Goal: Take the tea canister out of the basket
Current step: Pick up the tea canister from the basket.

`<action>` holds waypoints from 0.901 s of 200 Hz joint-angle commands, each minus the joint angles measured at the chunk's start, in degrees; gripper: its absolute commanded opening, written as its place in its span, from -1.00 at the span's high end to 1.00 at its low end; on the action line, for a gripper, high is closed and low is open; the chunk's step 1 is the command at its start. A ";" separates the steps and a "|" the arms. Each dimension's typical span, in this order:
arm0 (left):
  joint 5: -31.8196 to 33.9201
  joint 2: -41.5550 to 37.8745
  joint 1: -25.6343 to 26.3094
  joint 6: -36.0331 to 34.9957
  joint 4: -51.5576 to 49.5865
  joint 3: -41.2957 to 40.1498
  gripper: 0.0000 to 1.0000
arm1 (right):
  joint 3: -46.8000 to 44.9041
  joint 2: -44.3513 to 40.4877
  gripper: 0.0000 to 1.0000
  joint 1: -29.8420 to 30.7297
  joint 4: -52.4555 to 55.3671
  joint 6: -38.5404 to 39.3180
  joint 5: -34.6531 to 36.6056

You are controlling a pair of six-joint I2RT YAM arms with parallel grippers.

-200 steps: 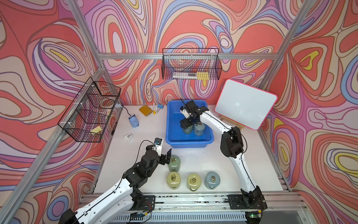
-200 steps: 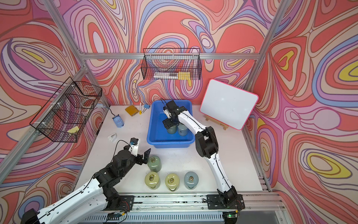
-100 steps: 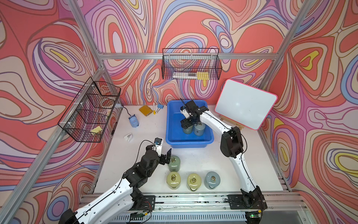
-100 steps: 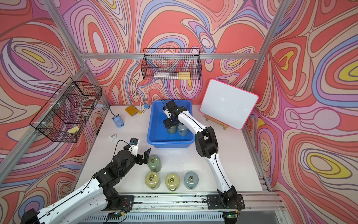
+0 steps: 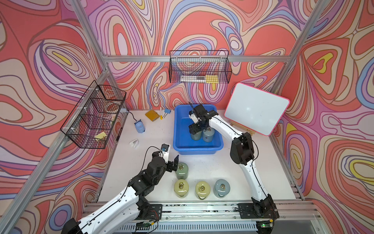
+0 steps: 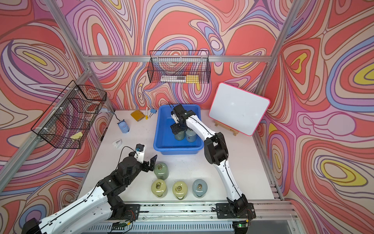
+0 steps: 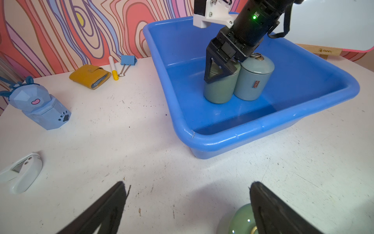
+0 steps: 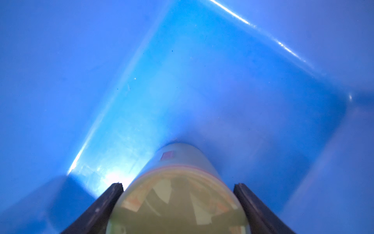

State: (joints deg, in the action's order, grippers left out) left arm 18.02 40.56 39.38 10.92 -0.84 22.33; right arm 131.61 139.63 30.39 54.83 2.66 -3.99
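Observation:
The bright-blue basket stands at the middle back of the table. Two tea canisters stand upright in it, touching each other. My right gripper reaches down from above and is shut on the green tea canister, one finger on each side of its upper body. The canister's base rests on the basket floor. My left gripper hangs open over the table, empty, beside a dark-green canister.
A grey-blue canister touches the held one. Three more canisters line the table's front. A whiteboard leans at the back right. A blue figurine, yellow wallet and white clip-like object lie on the left.
My right gripper's jaws have closed onto the green canister in the basket. Neither arm has visibly shifted otherwise.

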 commanded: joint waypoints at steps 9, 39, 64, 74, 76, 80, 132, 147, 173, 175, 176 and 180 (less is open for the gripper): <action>1.29 -1.29 -0.18 -0.35 0.38 -0.67 -0.98 | 2.74 -6.14 -0.25 0.20 0.12 -2.18 -0.96; 1.73 -2.52 -0.20 -0.28 0.49 -1.06 -0.98 | 2.73 -8.40 -0.25 0.68 0.62 -2.74 -0.50; 1.93 -3.02 -0.18 -0.28 0.69 -1.33 -0.98 | 2.73 -10.01 -0.25 1.22 1.20 -2.90 0.47; 1.91 -2.97 -0.18 -0.28 0.73 -1.39 -0.98 | 2.72 -10.55 -0.26 1.47 1.42 -2.92 0.99; 1.92 -2.95 -0.18 -0.28 0.68 -1.38 -0.98 | 2.69 -10.64 -0.25 1.50 1.49 -2.92 1.07; 1.89 -2.94 -0.18 -0.24 0.67 -1.33 -0.98 | 2.66 -10.77 -0.25 1.68 1.60 -2.93 1.24; 2.35 -3.44 -0.18 -0.10 0.60 -1.50 -0.98 | 1.42 -14.95 -0.25 3.00 2.80 -3.53 3.17; 2.41 -3.80 -0.18 -0.17 0.51 -1.59 -0.98 | 0.18 -16.72 -0.25 3.50 2.91 -3.82 4.05; 2.72 -4.42 -0.18 -0.11 -0.04 -1.63 -0.98 | -2.37 -20.21 -0.26 4.26 3.49 -4.15 5.98; 2.65 -4.47 -0.18 -0.11 -0.10 -1.60 -0.98 | -2.55 -20.53 -0.26 4.29 3.52 -4.17 6.18; 2.64 -4.50 -0.18 -0.11 -0.12 -1.63 -0.98 | -2.70 -20.71 -0.26 4.31 3.57 -4.16 6.27; 2.59 -4.67 -0.18 -0.03 -0.18 -1.67 -0.98 | -3.27 -21.34 -0.26 4.54 3.62 -4.23 6.56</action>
State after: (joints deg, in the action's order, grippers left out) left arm 19.75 36.99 39.38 10.92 -0.86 21.28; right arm 129.71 125.08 34.00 59.68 -0.64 -0.19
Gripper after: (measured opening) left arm 0.992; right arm 0.832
